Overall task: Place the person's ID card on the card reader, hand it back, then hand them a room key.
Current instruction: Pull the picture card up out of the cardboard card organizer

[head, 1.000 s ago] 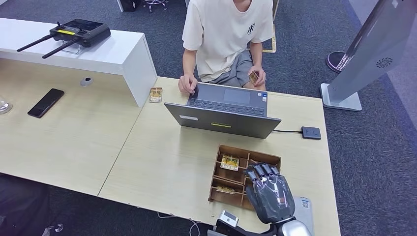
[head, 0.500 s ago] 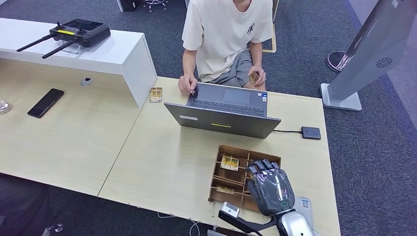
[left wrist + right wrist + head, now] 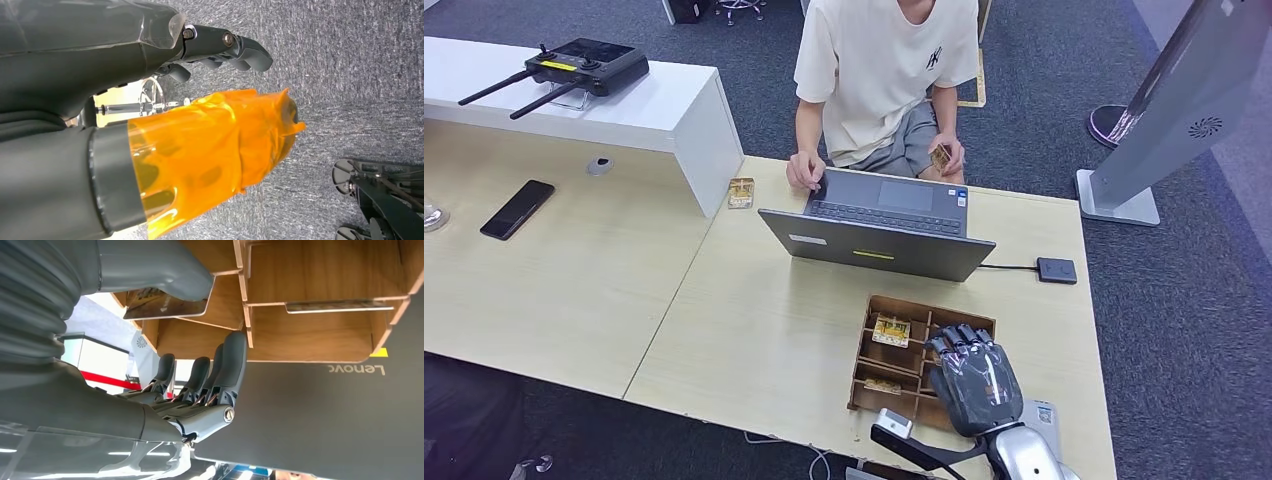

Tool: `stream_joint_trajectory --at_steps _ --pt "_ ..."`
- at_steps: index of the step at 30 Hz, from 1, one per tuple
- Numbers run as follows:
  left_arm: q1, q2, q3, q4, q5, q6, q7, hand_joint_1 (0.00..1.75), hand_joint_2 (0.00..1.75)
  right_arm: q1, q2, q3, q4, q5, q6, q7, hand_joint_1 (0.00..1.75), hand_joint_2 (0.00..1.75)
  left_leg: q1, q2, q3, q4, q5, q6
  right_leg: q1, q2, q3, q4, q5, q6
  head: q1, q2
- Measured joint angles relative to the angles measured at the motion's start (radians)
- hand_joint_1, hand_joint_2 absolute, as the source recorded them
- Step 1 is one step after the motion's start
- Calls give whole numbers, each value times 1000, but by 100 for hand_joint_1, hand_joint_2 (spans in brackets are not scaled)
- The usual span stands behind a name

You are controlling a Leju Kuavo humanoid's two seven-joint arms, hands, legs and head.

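My right hand [image 3: 972, 378] hovers low over the right side of a wooden divided tray [image 3: 929, 305] near the table's front edge. Key cards [image 3: 891, 330] lie in the tray's left compartments. In the right wrist view my thumb [image 3: 150, 270] reaches toward a card [image 3: 165, 307] in one compartment, while the fingers [image 3: 210, 372] stretch out apart from it. The person seated across the table holds a card [image 3: 941, 157] in one hand. A small black card reader [image 3: 1056, 270] sits at the table's right. My left hand [image 3: 150, 100], its thumb wrapped in orange tape, hangs over grey carpet and holds nothing.
An open grey laptop [image 3: 874, 250] stands between the tray and the person, cabled to the reader. Another card [image 3: 741, 192] lies by the white raised counter [image 3: 624, 110], which carries a remote controller. A black phone [image 3: 517, 208] lies on the left table. A grey stand rises at the far right.
My right hand has settled slightly lower and further over the tray's right compartments, and more of its silver wrist has come into view. The person has stayed still.
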Motion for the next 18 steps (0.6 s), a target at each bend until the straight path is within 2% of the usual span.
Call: stream_joint_trajectory --at_steps 13,18 --pt "1 0 0 -4 15 -6 2 0 0 0 -10 -20 12 -2 16 1 82 175 0 0 0 0 0 0 0 0 0 0 0 0 0 0" --pt "3 0 0 -7 21 -8 3 0 0 0 -18 -24 12 -2 20 6 91 175 0 0 0 0 0 0 0 0 0 0 0 0 0 0"
